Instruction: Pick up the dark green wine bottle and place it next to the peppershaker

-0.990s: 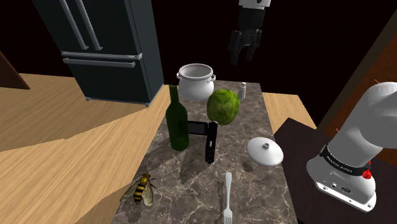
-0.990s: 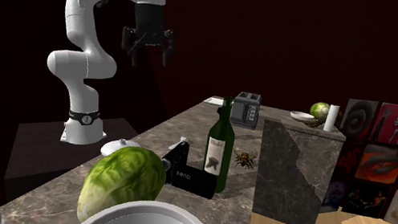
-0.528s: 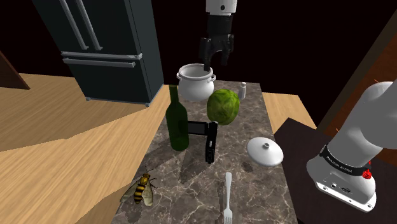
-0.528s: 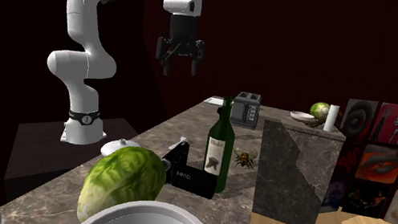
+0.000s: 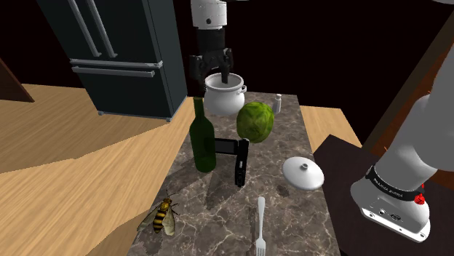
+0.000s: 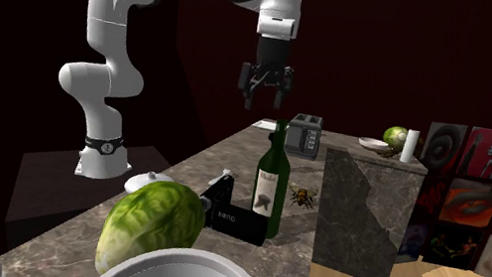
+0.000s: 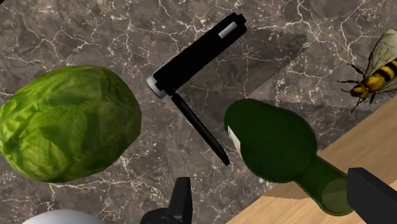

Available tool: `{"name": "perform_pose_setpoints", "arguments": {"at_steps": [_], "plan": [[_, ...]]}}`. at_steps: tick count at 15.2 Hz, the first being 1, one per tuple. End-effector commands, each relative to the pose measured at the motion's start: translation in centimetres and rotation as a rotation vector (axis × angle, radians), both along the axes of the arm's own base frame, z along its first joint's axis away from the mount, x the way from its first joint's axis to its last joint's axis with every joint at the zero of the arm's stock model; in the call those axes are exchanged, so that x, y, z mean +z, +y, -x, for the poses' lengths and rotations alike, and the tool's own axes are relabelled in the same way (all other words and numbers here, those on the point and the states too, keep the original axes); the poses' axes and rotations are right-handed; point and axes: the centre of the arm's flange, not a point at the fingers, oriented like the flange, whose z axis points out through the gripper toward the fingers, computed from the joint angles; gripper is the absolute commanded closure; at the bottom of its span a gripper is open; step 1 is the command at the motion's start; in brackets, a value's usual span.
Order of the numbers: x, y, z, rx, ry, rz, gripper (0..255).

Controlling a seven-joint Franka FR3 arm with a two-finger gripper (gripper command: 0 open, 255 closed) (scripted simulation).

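The dark green wine bottle [image 5: 201, 138] stands upright on the marble counter [image 5: 218, 211], with a pale label facing the second exterior view [image 6: 270, 184]. My gripper [image 5: 211, 76] hangs open high above the counter, over the white pot [image 5: 224, 93] and behind the bottle. In the second exterior view the gripper [image 6: 266, 93] sits above the bottle's top. From the wrist the bottle [image 7: 280, 149] is seen from above, far below the spread fingers [image 7: 181, 200]. The small white peppershaker [image 5: 278, 103] stands at the counter's far end, beyond the green cabbage [image 5: 255, 121].
A black camera-like device [image 5: 234, 154] lies close beside the bottle's base. A white lid [image 5: 304, 173], a fork [image 5: 260, 225] and a wasp figure [image 5: 164, 214] lie nearer the stand. A dark fridge [image 5: 116, 51] rises at the back left. A toaster [image 6: 304, 133] stands farther along.
The gripper has swung toward the shoulder view's left and come lower, from beyond the peppershaker end to above the pot and bottle. It stays open. Nothing on the counter moved.
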Motion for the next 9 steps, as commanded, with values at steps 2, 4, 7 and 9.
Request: {"name": "perform_pose_setpoints", "arguments": {"at_steps": [2, 4, 7, 9], "plan": [[-1.1, 3.7, -2.3, 0.012, 0.015, 0.011, 0], [-1.7, 5.6, -3.7, 0.019, 0.023, 0.017, 0], [-3.2, 5.7, -3.5, 0.019, 0.023, 0.017, 0], [-4.3, 5.7, -3.4, 0.019, 0.023, 0.017, 0]]}}
